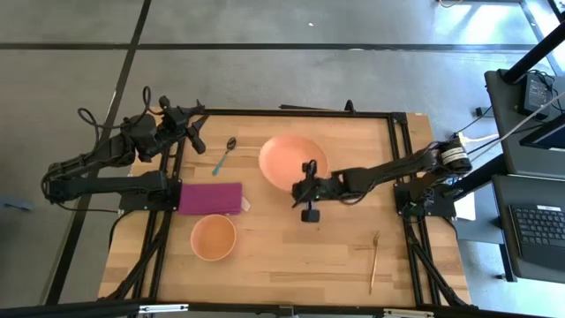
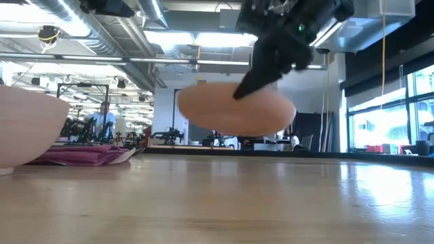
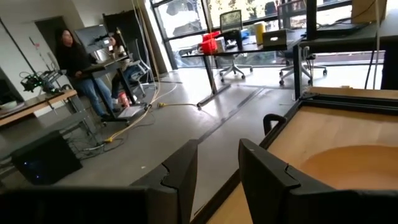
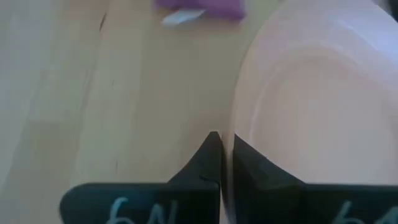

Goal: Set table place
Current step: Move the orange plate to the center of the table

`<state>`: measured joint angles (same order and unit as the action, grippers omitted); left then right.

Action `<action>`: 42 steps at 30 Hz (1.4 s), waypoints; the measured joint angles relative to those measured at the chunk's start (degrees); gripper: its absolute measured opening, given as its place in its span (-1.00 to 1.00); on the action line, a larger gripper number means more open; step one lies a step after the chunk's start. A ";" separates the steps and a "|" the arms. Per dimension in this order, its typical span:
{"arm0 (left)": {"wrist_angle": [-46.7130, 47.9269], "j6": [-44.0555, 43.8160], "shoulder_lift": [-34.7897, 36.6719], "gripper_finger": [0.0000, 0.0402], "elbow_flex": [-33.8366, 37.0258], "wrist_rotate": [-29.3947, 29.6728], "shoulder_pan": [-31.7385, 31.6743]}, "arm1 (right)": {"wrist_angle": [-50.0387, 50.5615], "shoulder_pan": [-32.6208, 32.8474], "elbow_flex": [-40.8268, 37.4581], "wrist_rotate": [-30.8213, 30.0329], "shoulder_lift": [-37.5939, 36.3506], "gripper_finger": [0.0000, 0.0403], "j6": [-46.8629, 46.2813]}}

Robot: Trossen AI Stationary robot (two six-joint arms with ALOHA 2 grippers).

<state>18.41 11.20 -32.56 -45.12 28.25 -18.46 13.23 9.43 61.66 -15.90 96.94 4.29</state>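
Note:
The salmon-orange plate (image 1: 291, 159) is at the table's far middle, and the low view shows the plate (image 2: 234, 112) lifted off the wood. My right gripper (image 1: 297, 187) is shut on its near rim. The matching bowl (image 1: 214, 237) stands on its base near the left front. The magenta napkin (image 1: 210, 198) lies flat beyond it. The blue-handled spoon (image 1: 224, 156) lies left of the plate. The gold fork (image 1: 375, 261) lies near the right front. My left gripper (image 1: 194, 131) waits open over the far left corner, touching nothing. My right gripper (image 4: 221, 155) pinches the plate's rim (image 4: 241, 118) between its two fingers, one above the rim and one beneath. The fingers come from the table's right, slanting down. The plate is lifted clear of the table and is held tilted.
The table (image 1: 291, 265) has a black frame edge, with bare wood between the bowl and the fork. The left arm's base lies along the left edge beside the napkin. People and desks show in the room beyond the table.

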 joint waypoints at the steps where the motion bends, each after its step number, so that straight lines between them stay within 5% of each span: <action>1: 0.00 0.00 0.00 -0.45 0.00 0.02 -0.02 | 0.00 0.77 0.28 -0.61 1.41 -0.95 0.81; 18: -3.41 -0.51 -0.07 -0.45 0.02 -1.05 -0.01 | 3.64 11.38 11.18 -5.10 18.31 -0.96 -0.58; 26: -3.87 -8.07 -2.68 -0.45 0.02 -7.08 0.00 | 5.81 12.96 11.18 -8.99 19.31 -0.91 -7.38; 42: -5.57 -8.09 -10.55 -0.45 0.06 -8.24 0.00 | 4.44 12.88 11.16 -2.89 19.31 -0.83 -16.67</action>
<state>12.84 3.11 -43.11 -45.06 20.01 -18.46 17.67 22.31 72.82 -18.79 116.25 -12.38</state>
